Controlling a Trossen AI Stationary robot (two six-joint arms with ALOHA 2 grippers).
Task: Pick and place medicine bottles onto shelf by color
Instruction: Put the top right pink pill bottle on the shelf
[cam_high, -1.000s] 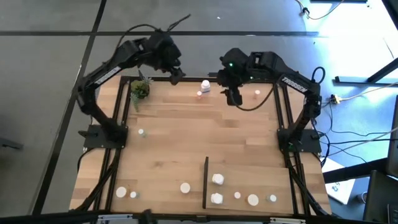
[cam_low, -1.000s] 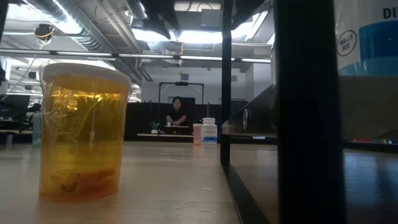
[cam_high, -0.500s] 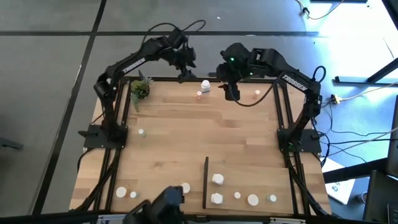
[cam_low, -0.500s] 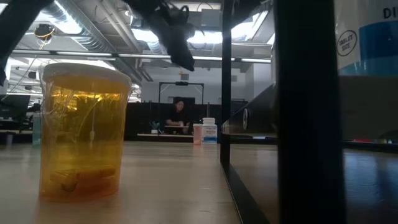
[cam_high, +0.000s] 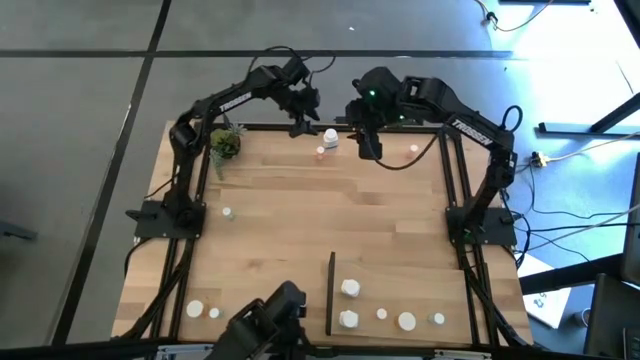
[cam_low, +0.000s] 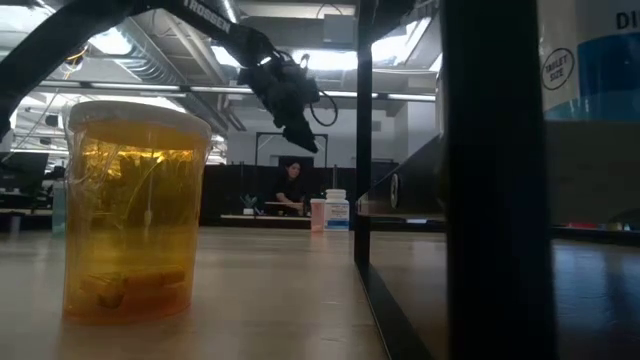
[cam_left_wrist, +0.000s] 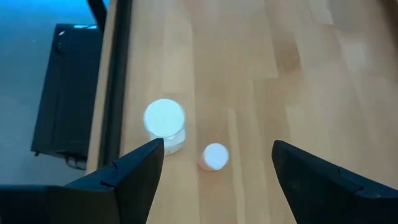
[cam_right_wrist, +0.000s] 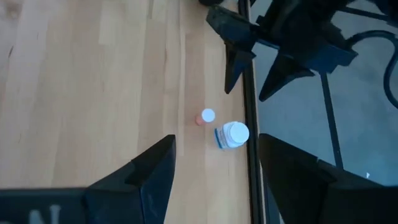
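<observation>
High view showed the left gripper (cam_high: 305, 118) and right gripper (cam_high: 366, 146), both apart, flanking the 12 o'clock bottle (cam_high: 329, 138); converging, they risked colliding

Light-wood tabletop (cam_high: 320, 220) bearing scattered white bottles (cam_high: 349, 288), a potted plant (cam_high: 224, 144) at one far corner, a thin black divider strip (cam_high: 330, 293); perhaps pinkish on the smallest far bottle (cam_high: 321, 152).

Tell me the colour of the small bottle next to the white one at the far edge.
The small bottle is pinkish with a white cap, clearest in the right wrist view.
</observation>
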